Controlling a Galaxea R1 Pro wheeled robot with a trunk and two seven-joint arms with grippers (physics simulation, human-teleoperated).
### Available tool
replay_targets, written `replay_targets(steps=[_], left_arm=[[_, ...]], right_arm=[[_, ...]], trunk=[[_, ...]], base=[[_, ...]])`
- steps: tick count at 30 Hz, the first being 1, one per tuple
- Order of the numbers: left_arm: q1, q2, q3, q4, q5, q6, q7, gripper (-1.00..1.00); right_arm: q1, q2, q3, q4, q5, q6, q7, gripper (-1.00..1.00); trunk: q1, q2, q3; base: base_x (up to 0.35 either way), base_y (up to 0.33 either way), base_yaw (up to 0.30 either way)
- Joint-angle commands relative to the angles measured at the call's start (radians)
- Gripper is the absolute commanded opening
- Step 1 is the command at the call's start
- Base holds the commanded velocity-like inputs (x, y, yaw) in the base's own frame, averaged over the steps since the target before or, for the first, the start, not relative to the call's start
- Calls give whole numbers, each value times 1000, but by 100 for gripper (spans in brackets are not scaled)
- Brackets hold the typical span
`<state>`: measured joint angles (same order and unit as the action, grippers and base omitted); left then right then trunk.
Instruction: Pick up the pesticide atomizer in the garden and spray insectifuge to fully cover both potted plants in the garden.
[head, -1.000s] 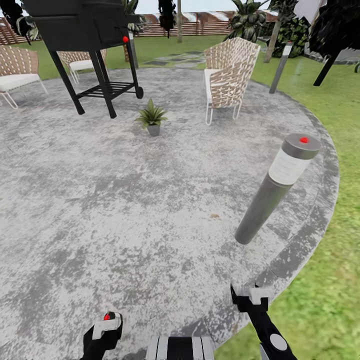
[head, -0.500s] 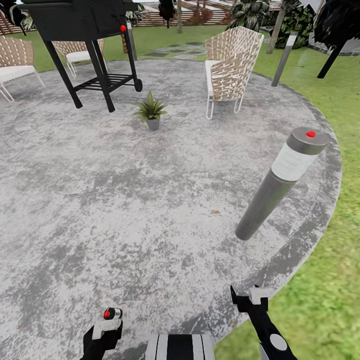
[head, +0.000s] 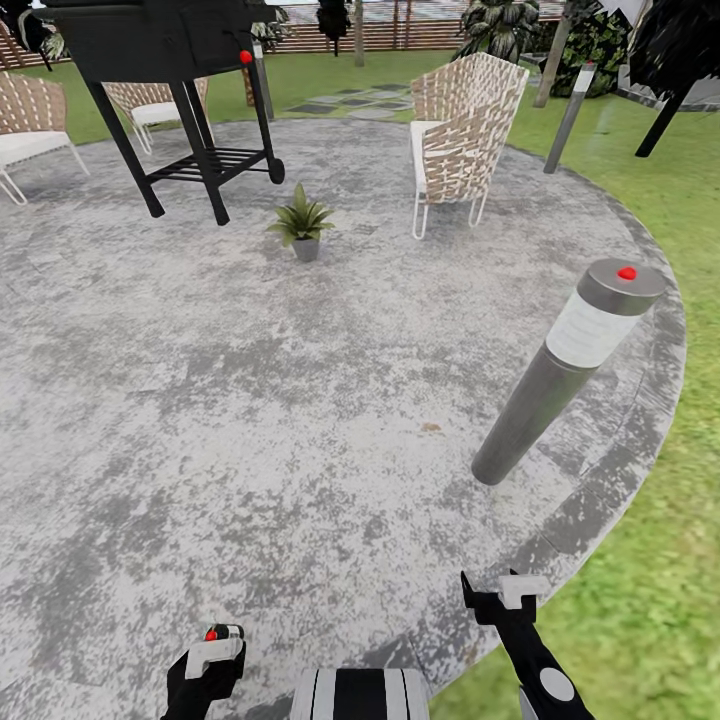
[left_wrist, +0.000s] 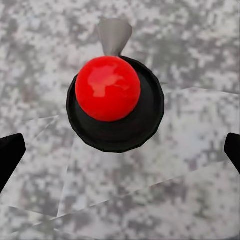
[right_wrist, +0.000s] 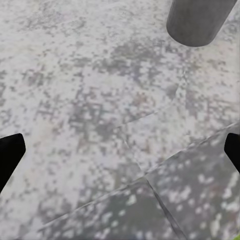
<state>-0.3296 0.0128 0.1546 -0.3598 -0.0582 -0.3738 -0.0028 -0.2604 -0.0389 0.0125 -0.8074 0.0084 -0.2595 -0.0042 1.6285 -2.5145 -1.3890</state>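
- Reach-for-atomizer step, I judge: the left hand (head: 205, 655) is open around the slim red-capped, dark-bodied pesticide atomizer (left_wrist: 111, 95), low over the mottled grey paving (head: 250, 400).
- Right hand (head: 500, 597) spread apart, holding nothing.
- 1 small green potted plant (head: 301, 221) sits well ahead; next, grasp the atomizer.
- Grey bollard lamp (head: 565, 370) stands right; black grill (head: 165, 70) and wicker chair (head: 460, 135) flank the plant.

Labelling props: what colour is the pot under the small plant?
Grey pot, best seen in the head view.

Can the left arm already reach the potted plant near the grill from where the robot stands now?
Probably not. The potted plant stands far across the paving, while the left claw sits low by the robot's base. Nothing blocks the way; the robot likely must drive closer.
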Motion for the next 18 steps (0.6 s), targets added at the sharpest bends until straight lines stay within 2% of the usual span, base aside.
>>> replay_targets(steps=[1, 18], left_arm=[[0, -1, 5, 1, -6, -4, 0, 100], [0, 1, 6, 1, -5, -4, 0, 100]], right_arm=[[0, -1, 1, 1, 1, -3, 0, 100], [0, -1, 1, 1, 1, -3, 0, 100]], trunk=[[0, 0, -1], [0, 0, -1]], base=[[3, 0, 0], [25, 0, 0]])
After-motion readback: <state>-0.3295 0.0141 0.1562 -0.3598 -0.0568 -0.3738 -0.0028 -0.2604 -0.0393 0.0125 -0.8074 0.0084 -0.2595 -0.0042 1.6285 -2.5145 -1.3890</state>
